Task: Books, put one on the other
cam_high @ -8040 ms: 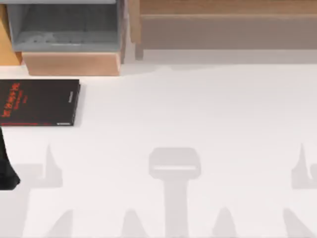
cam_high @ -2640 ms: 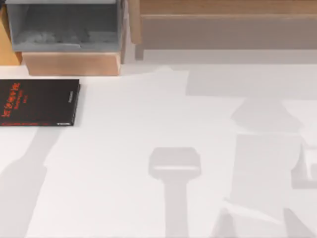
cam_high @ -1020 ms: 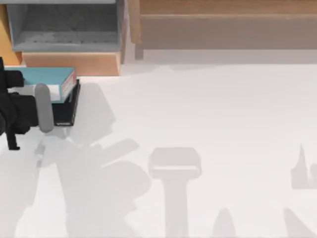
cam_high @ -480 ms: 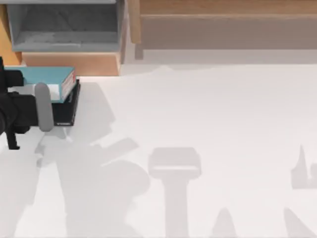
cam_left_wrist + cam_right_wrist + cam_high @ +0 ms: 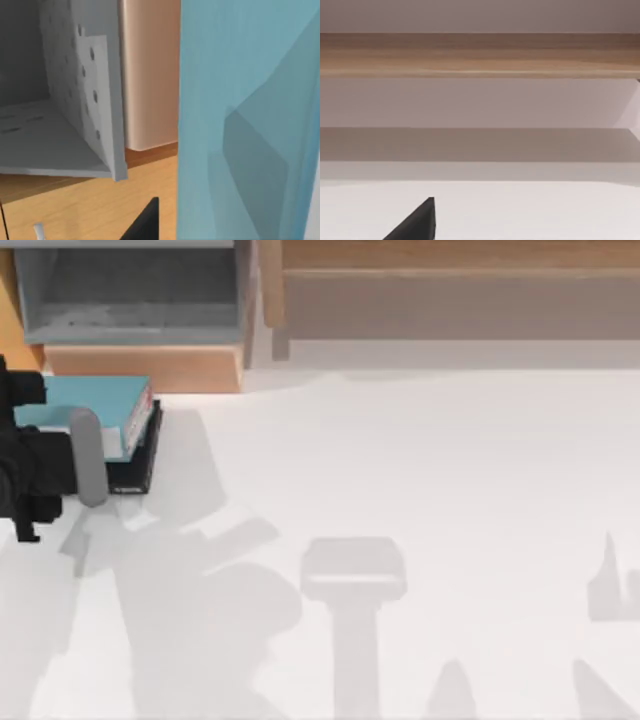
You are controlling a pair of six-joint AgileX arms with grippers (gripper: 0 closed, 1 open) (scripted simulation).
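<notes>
At the nine o'clock edge of the worktop (image 5: 400, 490), the left gripper (image 5: 40, 465) sits over the near end of the light blue book (image 5: 95, 405). Whether its jaws are clenched on the cover or already let go cannot be told; the arm's body hides them from above, and the left wrist view gives a close blue cover (image 5: 240, 120) with a dark sliver beside it.

Against half a second ago, the blue book has sunk: its page edge looked taller and now lies nearly flush on the black book (image 5: 140, 465), whose spine still peeks out along the three o'clock side. Eight seconds back the black book lay alone. I judge the stacking essentially done, with letting go and withdrawing left.

The red cover lettering is now covered. A pale mark on the black spine and red-and-white marks on the blue book's edge are too small to read.

Farther off stands a grey open box (image 5: 130, 290) on a wooden base (image 5: 145, 368), and a long wooden shelf (image 5: 450, 290) toward twelve o'clock. The right arm is parked; its wrist view faces that shelf.
</notes>
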